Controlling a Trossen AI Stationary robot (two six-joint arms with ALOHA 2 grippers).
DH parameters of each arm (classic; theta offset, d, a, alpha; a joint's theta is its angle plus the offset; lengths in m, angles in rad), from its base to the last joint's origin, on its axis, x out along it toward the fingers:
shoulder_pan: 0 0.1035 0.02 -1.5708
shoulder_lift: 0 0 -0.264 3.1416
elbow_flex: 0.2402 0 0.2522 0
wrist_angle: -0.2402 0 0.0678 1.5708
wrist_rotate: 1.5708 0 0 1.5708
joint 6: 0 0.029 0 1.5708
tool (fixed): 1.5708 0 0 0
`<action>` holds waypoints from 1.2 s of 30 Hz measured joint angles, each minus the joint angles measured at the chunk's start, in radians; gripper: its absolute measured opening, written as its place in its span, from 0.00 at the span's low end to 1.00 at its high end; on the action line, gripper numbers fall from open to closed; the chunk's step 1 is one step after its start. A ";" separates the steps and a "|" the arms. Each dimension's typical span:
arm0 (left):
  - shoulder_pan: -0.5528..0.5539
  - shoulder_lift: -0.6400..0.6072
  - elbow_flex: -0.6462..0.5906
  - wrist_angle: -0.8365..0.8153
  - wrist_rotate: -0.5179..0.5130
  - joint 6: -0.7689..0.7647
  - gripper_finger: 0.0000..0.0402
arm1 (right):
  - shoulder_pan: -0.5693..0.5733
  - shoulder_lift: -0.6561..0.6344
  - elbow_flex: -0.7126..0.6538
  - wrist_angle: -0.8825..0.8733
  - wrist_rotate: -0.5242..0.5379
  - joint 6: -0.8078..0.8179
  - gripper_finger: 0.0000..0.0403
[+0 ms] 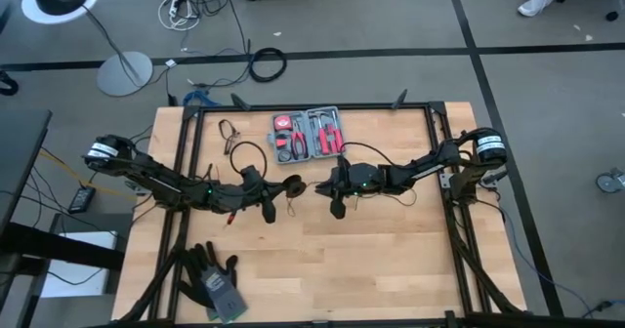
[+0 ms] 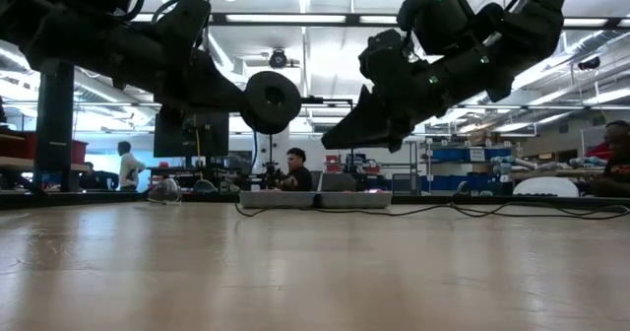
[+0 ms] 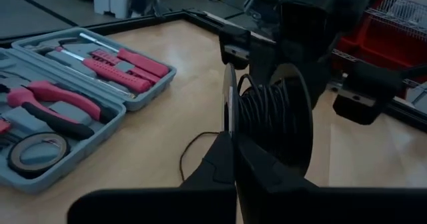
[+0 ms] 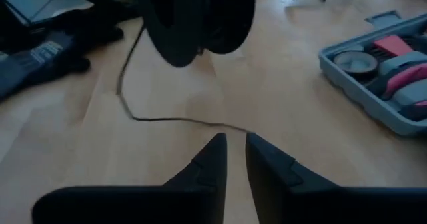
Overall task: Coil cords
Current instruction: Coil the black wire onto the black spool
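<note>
The cord is a thin black wire wound on a round black spool (image 3: 270, 121) with two disc flanges. The spool also shows in the high view (image 1: 292, 184) and the low view (image 2: 272, 101). My left gripper (image 3: 235, 144) is shut on the spool at the table's middle. A loose stretch of wire (image 4: 180, 121) hangs from the spool and lies on the table. My right gripper (image 4: 233, 141) hovers just right of the spool, its fingers a narrow gap apart and empty, pointing toward the spool (image 4: 197, 17). My left gripper pinches the rim of one spool flange (image 3: 229, 111) between its two fingers, at the flange's lower edge. The fingers come about level from the table's left side. The spool stands on edge, lifted clear of the table, with the wire's free stretch slack below it.
An open grey tool case with red-handled tools (image 1: 311, 135) lies at the table's far middle. Black and grey gloves (image 1: 215, 279) lie at the near left. A pair of dark-framed glasses (image 1: 231, 133) lies at the far left. People and shelves show beyond the table.
</note>
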 joint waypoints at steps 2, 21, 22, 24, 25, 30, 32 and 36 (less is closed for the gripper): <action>0.000 0.000 0.000 0.006 -0.001 0.001 0.00 | 0.000 0.000 -0.005 0.008 0.000 -0.002 0.17; 0.000 0.001 0.000 0.143 -0.015 0.082 0.00 | 0.017 0.240 0.091 0.076 0.027 -0.384 0.25; 0.000 0.001 0.000 0.149 -0.015 0.082 0.00 | 0.018 0.263 0.112 0.082 0.044 -0.400 0.25; 0.000 0.001 0.000 0.158 -0.013 0.078 0.00 | 0.017 0.303 0.150 0.085 0.091 -0.406 0.25; 0.000 0.001 0.000 0.161 -0.006 0.078 0.00 | 0.016 0.316 0.166 0.084 0.111 -0.406 0.25; 0.000 0.001 0.000 0.170 -0.001 0.075 0.00 | 0.017 0.341 0.220 0.072 0.147 -0.477 0.25; 0.000 0.001 0.000 0.167 -0.001 0.075 0.00 | 0.017 0.341 0.228 0.062 0.147 -0.532 0.25; 0.000 0.001 0.000 0.170 0.000 0.076 0.00 | 0.015 0.341 0.237 0.056 0.150 -0.569 0.25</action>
